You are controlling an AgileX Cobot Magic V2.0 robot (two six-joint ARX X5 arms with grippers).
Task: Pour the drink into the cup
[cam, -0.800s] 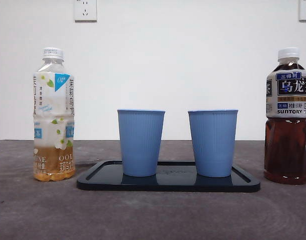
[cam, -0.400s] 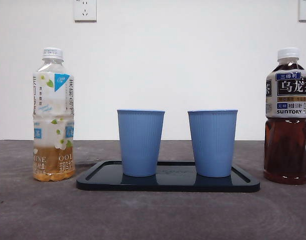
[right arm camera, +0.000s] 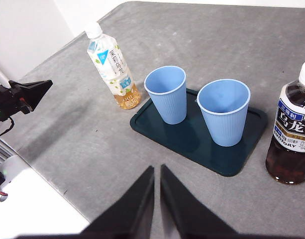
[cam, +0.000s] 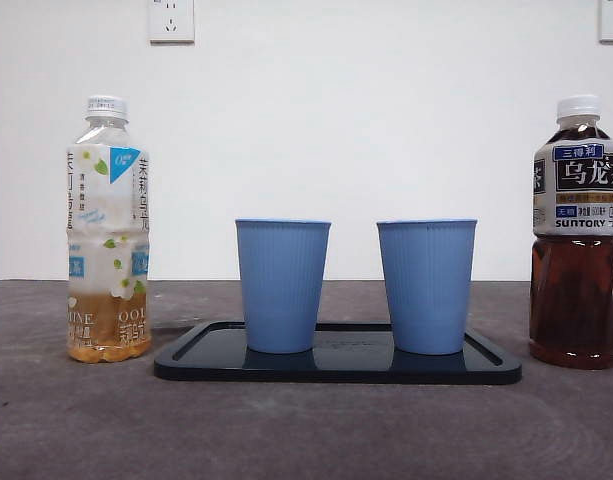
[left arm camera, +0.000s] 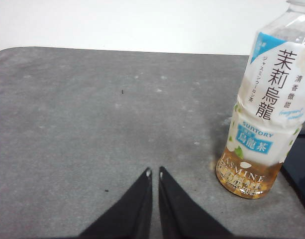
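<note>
Jasmine tea bottle [cam: 108, 230] upright at bench [cam: 306, 430] left, two blue cups [cam: 282, 285] on dark tray [cam: 336, 365] mid-bench, oolong bottle [cam: 576, 235] at right, left gripper [left arm camera: 153, 173] near jasmine bottle, jaws together, right gripper [right arm camera: 157, 169] hovering, jaws together.

Even bright light, soft shadows, sharp pics
</note>
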